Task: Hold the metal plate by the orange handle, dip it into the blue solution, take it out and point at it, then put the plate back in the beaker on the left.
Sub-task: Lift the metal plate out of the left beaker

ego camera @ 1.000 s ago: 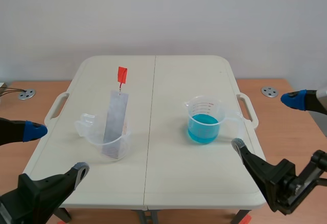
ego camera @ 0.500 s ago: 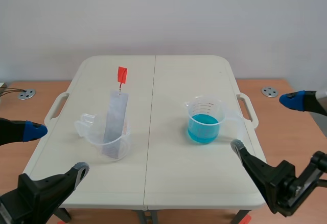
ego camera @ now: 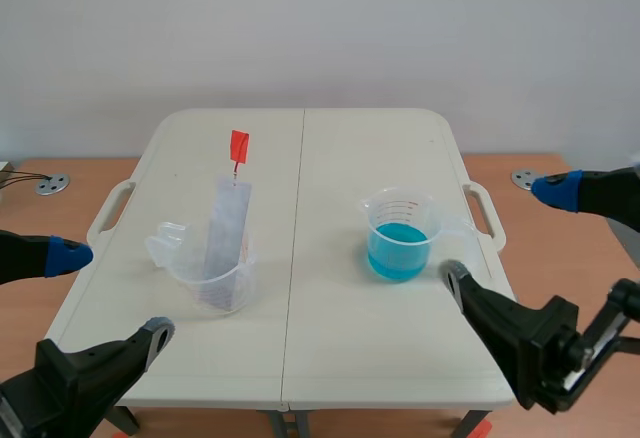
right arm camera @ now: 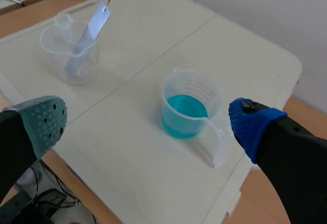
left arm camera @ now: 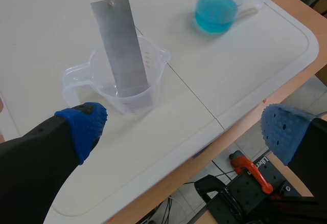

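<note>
Since the earlier frames the right jaws have crept inward, their far blue pad [ego camera: 555, 190] now closer to the corner of the worktop [ego camera: 330, 158] and their near grey pad [ego camera: 455, 276] closer to the blue-filled beaker; the left jaws and everything on the worktop sit as before. Both pairs of jaws stand spread wide and pinch nothing. The left jaws hang off the worktop's near left edge, their dotted pads [left arm camera: 84, 124] rubbery and rounded on thick black fingers; four pads in all, two per arm. Ahead of the left jaws stands one clear plastic beaker [ego camera: 185, 263], round, with a pouring lip and a side handle. In it leans the single metal plate [ego camera: 225, 233], a long, flat, dull-grey strip, tilted, its foot seemingly on the beaker's bottom, though the plastic blurs that. From its upper end a thin link carries one small flat orange handle [ego camera: 239, 145], free of either arm. Ahead of the right jaws, well apart from the first, is a second clear beaker [ego camera: 400, 208] with red graduations, part filled with blue solution [ego camera: 397, 253]; two beakers, one plate. The worktop is smooth cream plastic, rounded at the corners, with a seam down its middle.
</note>
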`<state>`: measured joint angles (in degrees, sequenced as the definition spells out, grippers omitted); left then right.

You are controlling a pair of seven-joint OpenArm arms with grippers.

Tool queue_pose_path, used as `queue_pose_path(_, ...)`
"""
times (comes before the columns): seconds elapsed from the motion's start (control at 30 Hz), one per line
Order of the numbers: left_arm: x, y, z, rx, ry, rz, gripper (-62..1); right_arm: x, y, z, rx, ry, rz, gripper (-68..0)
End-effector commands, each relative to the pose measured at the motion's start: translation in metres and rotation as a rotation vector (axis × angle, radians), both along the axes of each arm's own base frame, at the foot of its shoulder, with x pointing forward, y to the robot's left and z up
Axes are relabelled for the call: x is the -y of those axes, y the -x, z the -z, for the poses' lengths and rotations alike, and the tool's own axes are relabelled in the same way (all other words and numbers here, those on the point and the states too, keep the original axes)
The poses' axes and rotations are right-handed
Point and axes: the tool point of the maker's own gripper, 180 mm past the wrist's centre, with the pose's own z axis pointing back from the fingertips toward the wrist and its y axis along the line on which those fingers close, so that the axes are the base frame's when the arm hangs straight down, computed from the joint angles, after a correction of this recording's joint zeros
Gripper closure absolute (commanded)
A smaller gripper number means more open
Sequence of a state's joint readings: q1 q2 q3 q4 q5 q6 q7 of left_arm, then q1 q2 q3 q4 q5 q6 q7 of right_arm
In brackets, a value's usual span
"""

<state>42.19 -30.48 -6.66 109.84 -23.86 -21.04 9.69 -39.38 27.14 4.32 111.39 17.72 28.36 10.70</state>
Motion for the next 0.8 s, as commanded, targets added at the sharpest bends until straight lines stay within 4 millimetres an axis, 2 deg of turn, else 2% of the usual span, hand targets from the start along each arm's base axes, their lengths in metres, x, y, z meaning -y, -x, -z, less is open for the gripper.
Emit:
queue_pose_path(0.0, 0.002, -0.002, -0.004, 0.014, 0.02, -0.006, -62.3, -0.006, -0.007, -0.018, 0.044, -0.039, -0.015, -66.3)
queue_pose_path(0.03, 0.002, -0.002, -0.004, 0.011, 0.018, -0.006, -58.4, -0.008, -0.009, -0.019, 0.043, -0.048, -0.023, -66.3)
queue_pose_path(0.07, 0.002, -0.001, -0.003, 0.008, 0.015, -0.006, -46.8, -0.012, -0.01, -0.02, 0.041, -0.061, -0.033, -66.3)
queue_pose_path(0.13, 0.002, -0.001, -0.003, 0.005, 0.013, -0.005, -13.1, -0.018, -0.014, -0.021, 0.033, -0.073, -0.048, -66.3)
queue_pose_path(0.17, 0.002, -0.001, -0.003, 0.005, 0.013, -0.006, 0.6, -0.022, -0.016, -0.02, 0.028, -0.079, -0.055, -66.3)
queue_pose_path(0.23, 0.002, -0.001, -0.002, 0.0, 0.012, -0.006, -4.2, -0.029, -0.021, -0.018, 0.019, -0.093, -0.071, -66.3)
queue_pose_path(0.43, -0.001, 0.005, 0.007, -0.044, -0.022, -0.005, -4.5, -0.049, -0.038, -0.012, -0.017, -0.166, -0.112, -66.3)
queue_pose_path(0.57, -0.011, 0.022, 0.023, -0.113, -0.083, -0.01, -4.5, -0.059, -0.05, -0.008, -0.029, -0.208, -0.133, -66.3)
queue_pose_path(0.77, -0.038, 0.057, 0.045, -0.23, -0.163, -0.078, -4.5, -0.072, -0.068, -0.001, -0.042, -0.25, -0.143, -66.3)
